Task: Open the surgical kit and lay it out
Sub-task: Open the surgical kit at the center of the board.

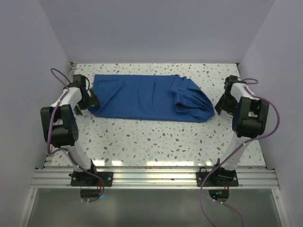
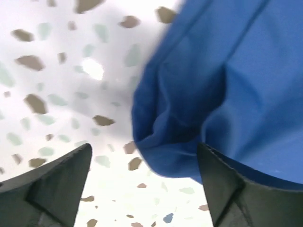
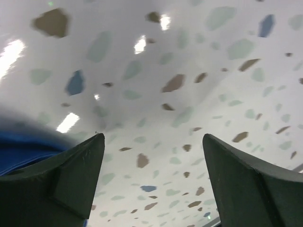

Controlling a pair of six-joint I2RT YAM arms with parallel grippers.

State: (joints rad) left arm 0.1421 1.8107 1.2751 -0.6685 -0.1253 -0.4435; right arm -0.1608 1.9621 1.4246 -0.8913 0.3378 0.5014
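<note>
The royal-blue cloth wrap (image 1: 147, 97) lies folded along the far half of the speckled table (image 1: 156, 142), bunched at its right end. The steel tray and the instruments are hidden. My left gripper (image 1: 90, 103) is open, low at the wrap's left edge; in the left wrist view the blue cloth corner (image 2: 189, 123) lies between and just ahead of its open fingers (image 2: 57, 184). My right gripper (image 1: 221, 105) is open and empty just right of the wrap's bunched end; a sliver of blue cloth (image 3: 23, 146) shows behind its left finger (image 3: 71, 179).
White walls close in the table on the left, back and right. An aluminium rail (image 1: 156, 178) runs along the near edge, where both arm bases are bolted. Purple cables loop beside each arm.
</note>
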